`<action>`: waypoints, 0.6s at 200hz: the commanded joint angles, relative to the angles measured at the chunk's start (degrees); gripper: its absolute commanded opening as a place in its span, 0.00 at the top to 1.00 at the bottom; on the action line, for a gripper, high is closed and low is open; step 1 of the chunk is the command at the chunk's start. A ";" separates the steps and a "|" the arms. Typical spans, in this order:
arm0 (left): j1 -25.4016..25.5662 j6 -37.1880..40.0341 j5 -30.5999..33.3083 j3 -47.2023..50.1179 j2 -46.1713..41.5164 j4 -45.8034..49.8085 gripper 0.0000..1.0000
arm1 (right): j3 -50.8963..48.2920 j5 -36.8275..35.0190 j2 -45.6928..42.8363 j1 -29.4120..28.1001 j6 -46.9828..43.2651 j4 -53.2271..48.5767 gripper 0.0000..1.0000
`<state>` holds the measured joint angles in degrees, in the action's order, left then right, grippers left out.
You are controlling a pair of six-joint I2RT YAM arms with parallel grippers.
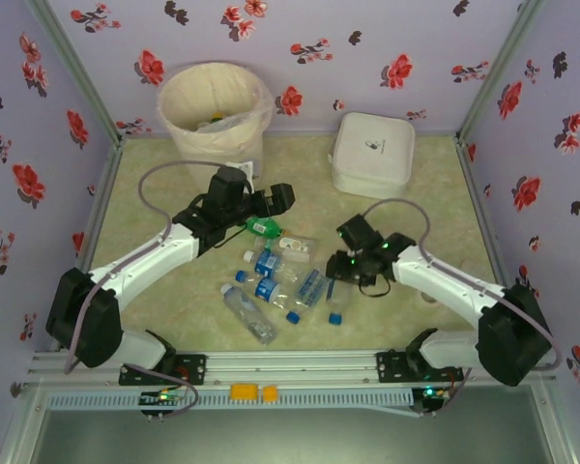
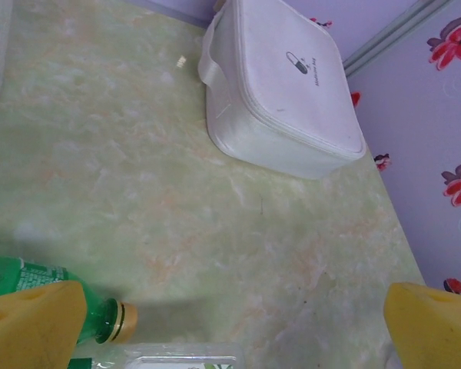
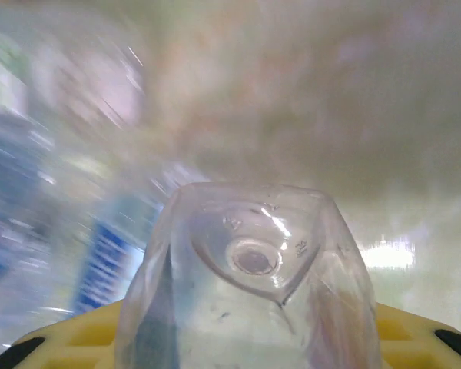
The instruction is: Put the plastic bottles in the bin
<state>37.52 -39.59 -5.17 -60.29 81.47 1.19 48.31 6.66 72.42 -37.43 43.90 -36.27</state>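
Observation:
Several crushed plastic bottles point(image 1: 268, 290) lie in a loose cluster at the table's middle, mostly clear with blue labels and caps. A green bottle point(image 1: 261, 228) lies at the cluster's far side. My right gripper point(image 1: 353, 269) is down at the right edge of the cluster, shut on a clear bottle point(image 3: 250, 261); its base faces the camera between the yellow fingers point(image 3: 69, 338). My left gripper point(image 1: 275, 201) hovers open above the green bottle point(image 2: 15, 280), whose gold cap point(image 2: 124, 321) lies beside the left finger point(image 2: 31, 327). The bin point(image 1: 216, 111) stands at the back left.
A flat white lidded box point(image 1: 371, 155) sits at the back right, also seen in the left wrist view point(image 2: 280, 84). Flowered walls enclose the table on three sides. The green bottle point(image 2: 169, 357) lies just under the left gripper.

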 commanded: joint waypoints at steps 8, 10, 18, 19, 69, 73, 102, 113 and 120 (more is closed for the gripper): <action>0.60 2.82 -5.83 -1.46 -0.37 -0.88 0.00 | 8.45 0.92 -0.82 4.40 -6.30 -0.31 0.52; 0.71 2.98 -6.10 -1.38 -0.38 -0.92 0.00 | 8.94 0.97 -0.69 4.67 -6.44 -0.06 0.53; 1.01 3.40 -7.25 -1.02 -0.61 -1.06 0.00 | 10.84 1.40 0.14 5.39 -6.64 1.49 0.53; 1.08 3.43 -7.41 -0.99 -0.61 -1.08 0.00 | 10.93 1.42 0.25 5.50 -6.59 1.70 0.52; 4.25 6.46 -12.69 0.11 -2.02 0.46 0.00 | 15.85 5.35 4.82 8.39 -0.11 17.30 0.53; 4.55 6.87 -13.51 -0.03 -2.02 0.76 0.00 | 16.20 6.15 5.26 8.62 0.45 18.14 0.53; 6.05 9.43 -17.13 -1.76 -1.00 3.04 0.00 | 19.30 11.89 8.39 9.30 1.60 20.37 0.53; 6.51 9.75 -17.33 -2.51 -0.21 3.68 0.00 | 19.80 13.47 8.93 9.31 1.88 20.62 0.53; 6.67 9.83 -17.33 -2.98 0.52 4.10 0.00 | 19.74 14.04 8.95 9.30 2.13 21.00 0.53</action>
<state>43.29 -32.77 -19.31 -60.58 81.06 2.90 65.58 15.42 80.84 -28.36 44.12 -19.27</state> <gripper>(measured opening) 0.998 0.470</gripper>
